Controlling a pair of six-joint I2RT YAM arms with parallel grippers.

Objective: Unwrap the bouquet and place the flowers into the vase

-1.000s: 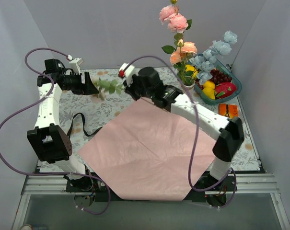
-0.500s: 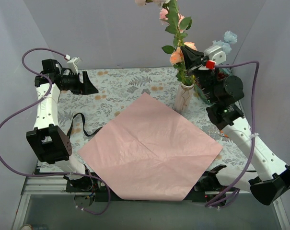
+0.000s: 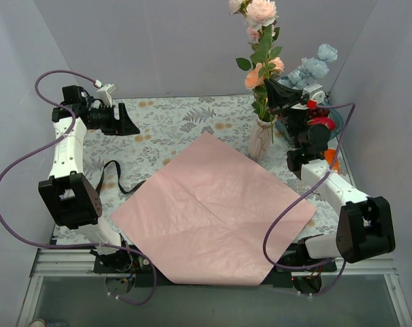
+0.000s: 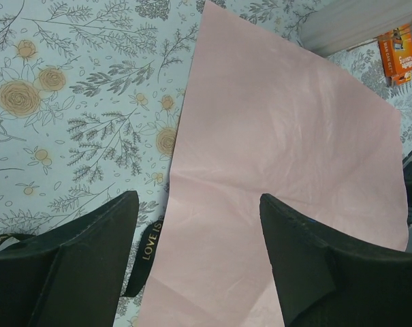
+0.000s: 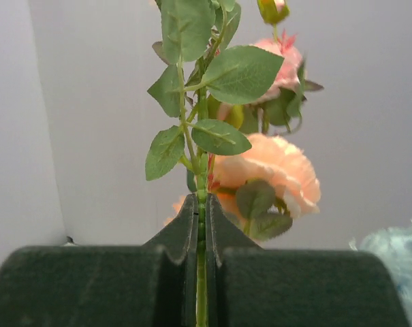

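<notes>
The white ribbed vase (image 3: 260, 140) stands upright at the back right, at the far corner of the unfolded pink wrapping paper (image 3: 212, 211). Peach roses (image 3: 263, 68) and pale blue blossoms (image 3: 313, 68) rise from it. My right gripper (image 3: 274, 95) is just above the vase rim, shut on a leafy green stem (image 5: 201, 170) topped by a pink rose (image 3: 262, 10). The stem runs down to the vase's mouth. My left gripper (image 3: 127, 121) hangs open and empty at the back left, over the paper (image 4: 287, 136) in its wrist view.
A black ribbon (image 3: 114, 180) with gold lettering (image 4: 149, 245) lies at the paper's left edge. Behind the right arm sits a teal fruit bowl (image 3: 335, 121), with an orange packet (image 3: 330, 158) in front of it. The paper overhangs the near table edge.
My right arm swung from beside the left gripper across to the vase with the leafy pink-rose stem, then lowered it upright at the vase mouth. The left arm stayed put.
</notes>
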